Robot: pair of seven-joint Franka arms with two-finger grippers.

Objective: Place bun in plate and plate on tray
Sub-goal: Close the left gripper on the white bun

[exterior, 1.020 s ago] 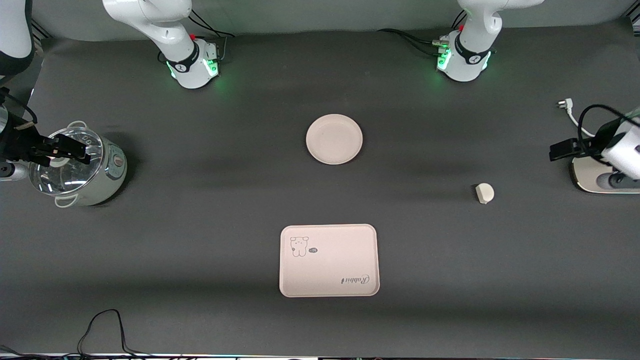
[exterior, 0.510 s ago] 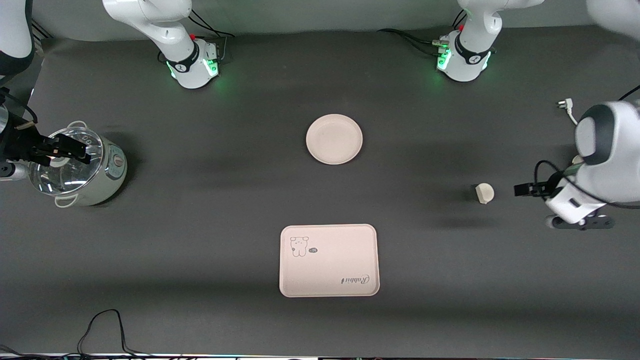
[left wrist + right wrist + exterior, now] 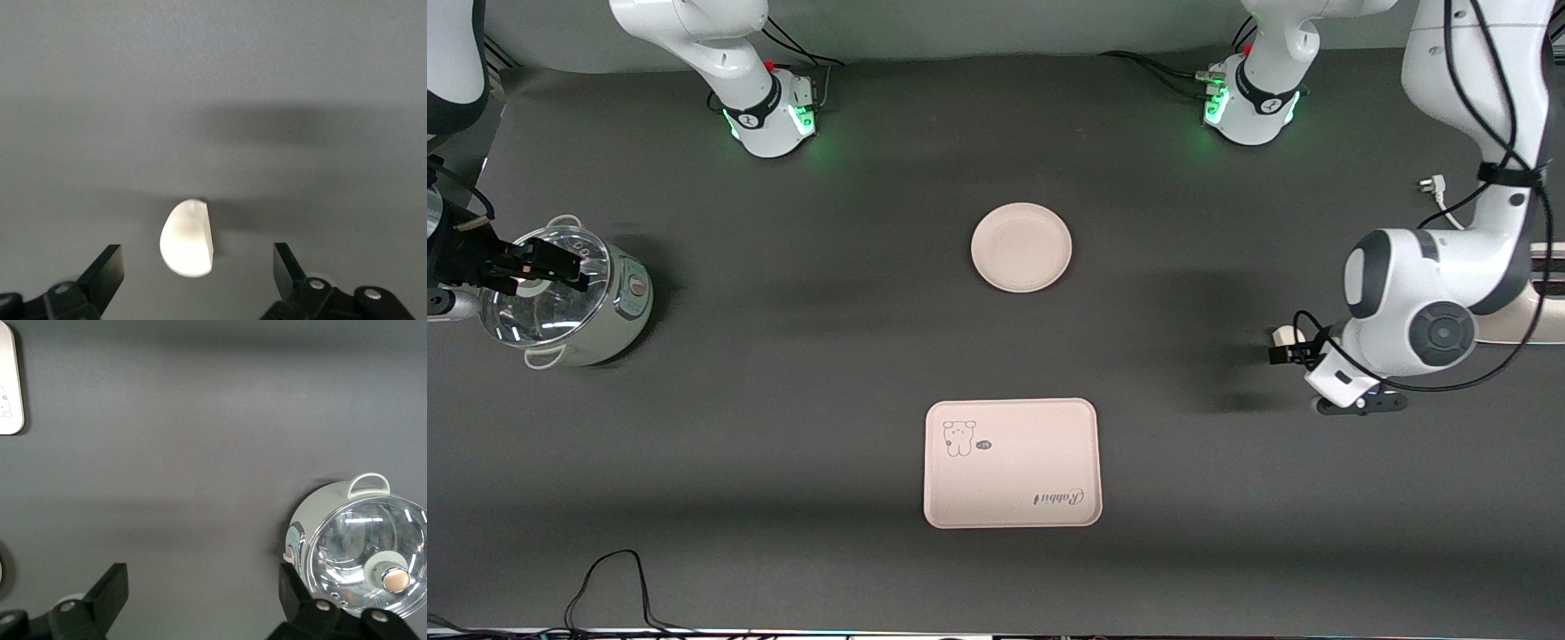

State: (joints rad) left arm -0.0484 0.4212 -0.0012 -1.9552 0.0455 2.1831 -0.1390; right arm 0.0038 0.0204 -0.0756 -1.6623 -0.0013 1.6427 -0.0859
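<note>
The bun (image 3: 1281,335), a small white lump with one flat-cut side, lies on the dark mat toward the left arm's end of the table. My left gripper (image 3: 1286,354) hangs over it, open. In the left wrist view the bun (image 3: 188,239) sits between the spread fingers (image 3: 105,275) of that gripper (image 3: 199,273), touching neither. The round cream plate (image 3: 1021,247) rests at mid-table, bare. The rectangular cream tray (image 3: 1011,462) with the animal drawing lies nearer the front camera, bare too. My right gripper (image 3: 560,267) waits open over a pot; its own view (image 3: 200,593) shows nothing between the fingers.
A pale pot with a glass lid (image 3: 569,298) stands at the right arm's end of the table. A white appliance base (image 3: 1525,322) and a plug on a cable (image 3: 1430,186) lie at the left arm's end. A black cable (image 3: 614,578) loops at the front edge.
The left arm has swung in from its end of the table and brought its open gripper over the bun. The right arm, bun, plate and tray have not moved.
</note>
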